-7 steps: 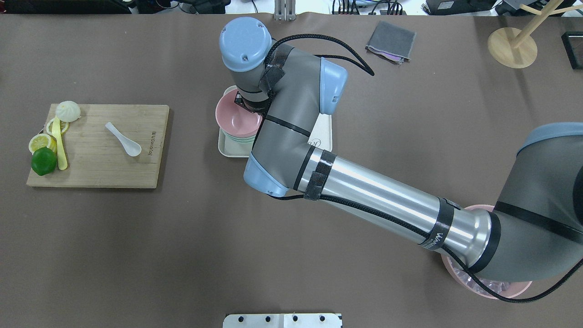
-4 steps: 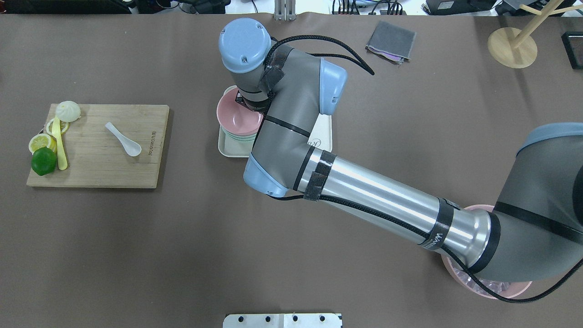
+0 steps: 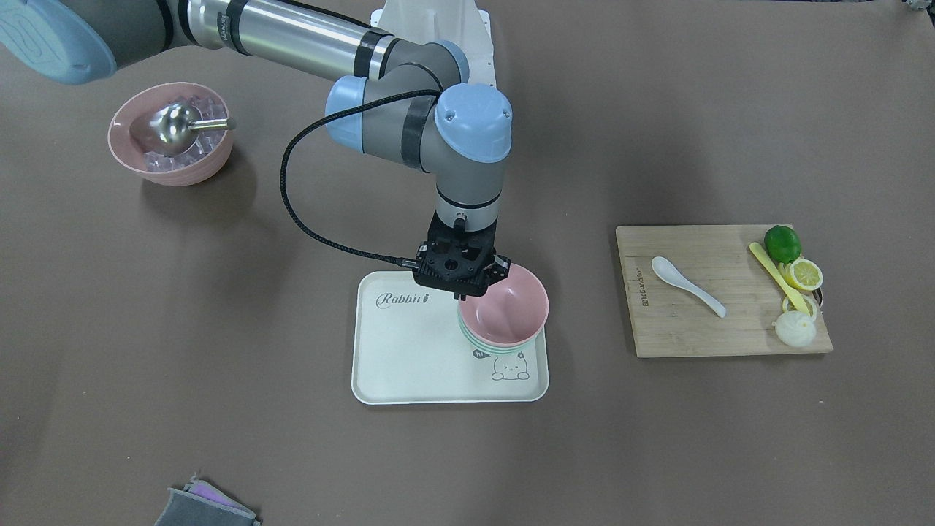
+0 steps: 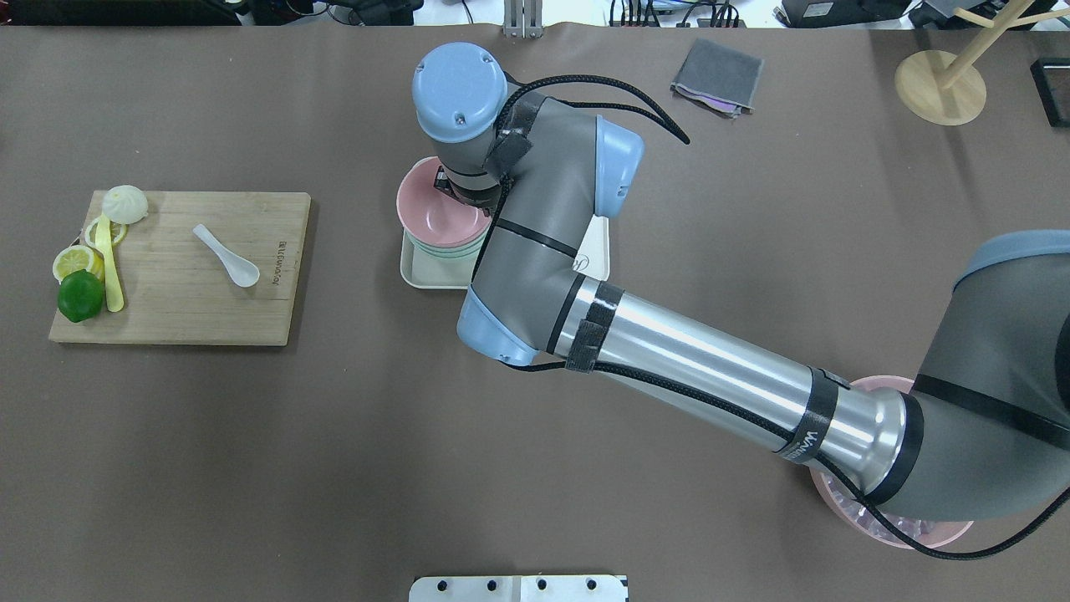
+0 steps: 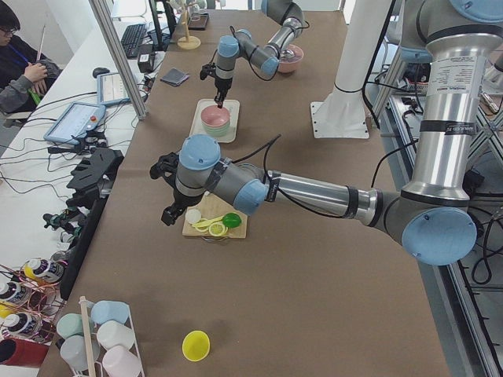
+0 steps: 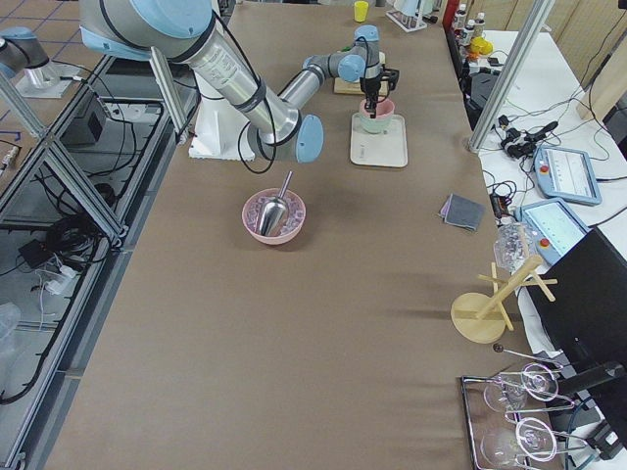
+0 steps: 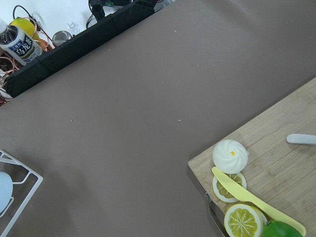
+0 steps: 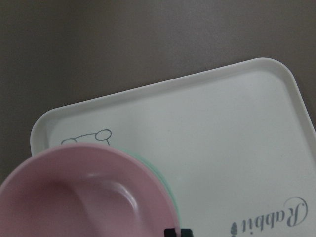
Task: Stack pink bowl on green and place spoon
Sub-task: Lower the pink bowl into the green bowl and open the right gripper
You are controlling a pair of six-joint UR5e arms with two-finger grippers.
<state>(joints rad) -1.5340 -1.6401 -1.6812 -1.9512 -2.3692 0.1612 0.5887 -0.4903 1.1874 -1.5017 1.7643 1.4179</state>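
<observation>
The pink bowl (image 3: 505,310) is sitting nested on the green (image 3: 478,342), centre frame. The spoon (image 3: 685,286) is lying on the board (image 3: 679,332), right, not yet placed. The right gripper (image 3: 461,297) is hanging at the rim, the left gripper (image 5: 167,212) is over the board, and the right's jaws are closed on the rim; I cannot tell how the left's stand.

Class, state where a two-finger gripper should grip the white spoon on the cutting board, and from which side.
Grip the white spoon by its handle, from straight above, fingers closing across its width. It lies flat on the cutting board; the handle is narrow, the scoop wide and rounded.
</observation>
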